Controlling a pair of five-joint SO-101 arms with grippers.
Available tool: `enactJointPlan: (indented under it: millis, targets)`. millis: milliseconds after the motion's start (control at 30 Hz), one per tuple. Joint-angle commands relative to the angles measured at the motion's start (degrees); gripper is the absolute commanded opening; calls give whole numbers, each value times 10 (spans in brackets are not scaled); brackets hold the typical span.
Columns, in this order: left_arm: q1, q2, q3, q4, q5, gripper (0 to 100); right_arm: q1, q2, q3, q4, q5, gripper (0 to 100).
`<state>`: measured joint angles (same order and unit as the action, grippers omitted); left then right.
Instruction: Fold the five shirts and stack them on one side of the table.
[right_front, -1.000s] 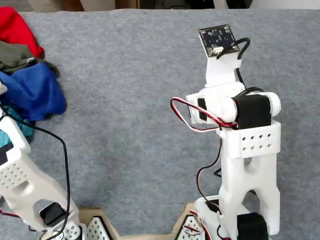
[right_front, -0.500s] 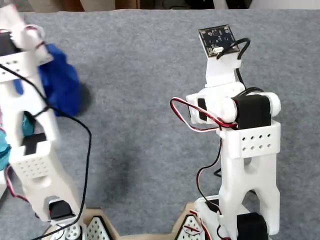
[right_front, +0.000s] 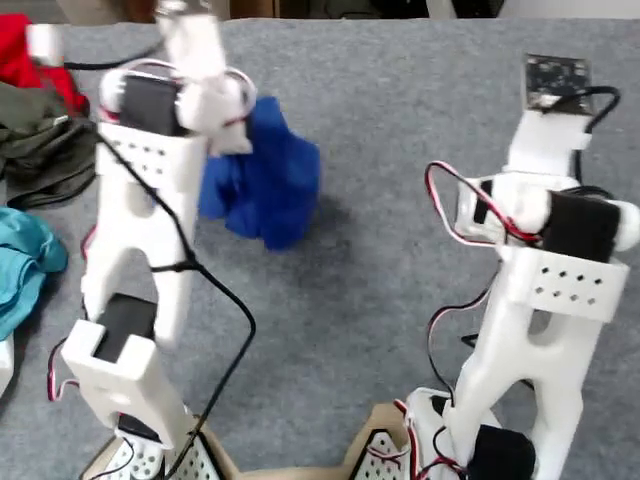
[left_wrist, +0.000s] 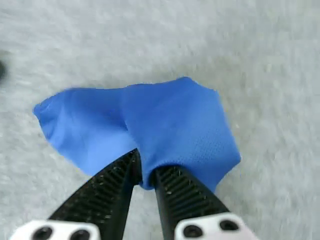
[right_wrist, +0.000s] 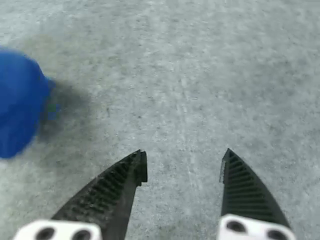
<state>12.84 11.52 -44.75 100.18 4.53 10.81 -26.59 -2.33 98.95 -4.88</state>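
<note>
Four shirts: blue shirt (right_front: 268, 190), red shirt (right_front: 25, 55), olive shirt (right_front: 40, 150), teal shirt (right_front: 25, 265). Left gripper (left_wrist: 145, 172) clamps blue shirt, crumpled. Right gripper (right_wrist: 182, 167) jaws spread wide.

The blue shirt (right_front: 265, 185) hangs bunched from the left claw (left_wrist: 145, 160) over the table (right_front: 400, 120). A red shirt (right_front: 25, 60), olive shirt (right_front: 40, 150) and teal shirt (right_front: 25, 265) lie crumpled at its left edge.

table (right_front: 400, 100) is covered in fuzzy grey felt (right_wrist: 200, 60), evenly lit with soft shadows. past the far edge there's a brown wood strip (right_front: 252, 8) around 11 o'clock, something dark (right_front: 350, 8) at 12, and a pale patch (right_front: 570, 6) at 1.
</note>
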Motion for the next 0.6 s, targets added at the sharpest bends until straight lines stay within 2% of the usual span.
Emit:
enactJointPlan:
  millis: [0,167,233,400,567]
  targets:
    - [34,-36,47,6,4,19,23,2,-28,-2,-2,250]
    - [48,-36,76,6,4,33,20,3,30,-18,-3,252]
    - [37,-37,76,6,4,98,20,3,60,-38,-5,253]
    - [-35,-37,76,6,5,333,12,3,97,-63,-5,253]
    - [-143,-37,72,6,-54,344,-22,2,98,-62,-4,251]
